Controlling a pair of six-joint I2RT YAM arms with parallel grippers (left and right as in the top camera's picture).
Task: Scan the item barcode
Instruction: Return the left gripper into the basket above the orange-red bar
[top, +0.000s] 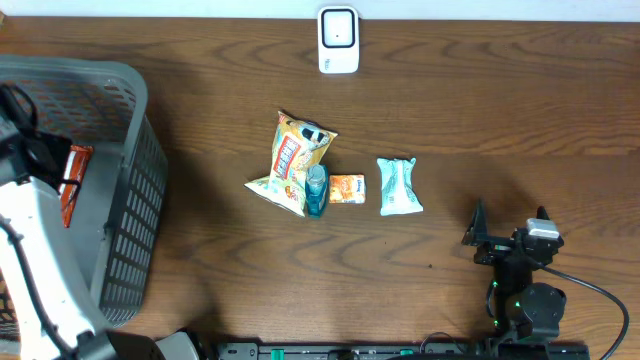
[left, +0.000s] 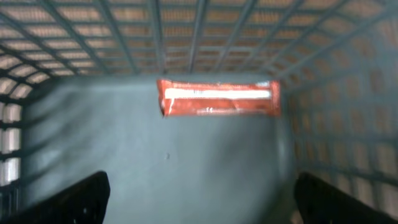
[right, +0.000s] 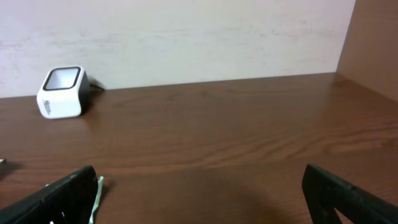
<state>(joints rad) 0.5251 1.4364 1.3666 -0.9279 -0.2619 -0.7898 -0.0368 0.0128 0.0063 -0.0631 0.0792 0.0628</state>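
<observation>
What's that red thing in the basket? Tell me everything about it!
It is a long orange-red packet that looks like a shiny plastic wrapper. It has a white stripe along one edge and tiny print too blurry to read. It lies flat on the floor of the grey basket, at the foot of one wall. The open left claw hangs above it, not touching.

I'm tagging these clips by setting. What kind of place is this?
Probably a mock shop checkout set up on a wooden table: a white barcode scanner at the far edge, a grey shopping basket holding a red packet, and snack packets laid out mid-table.
</observation>
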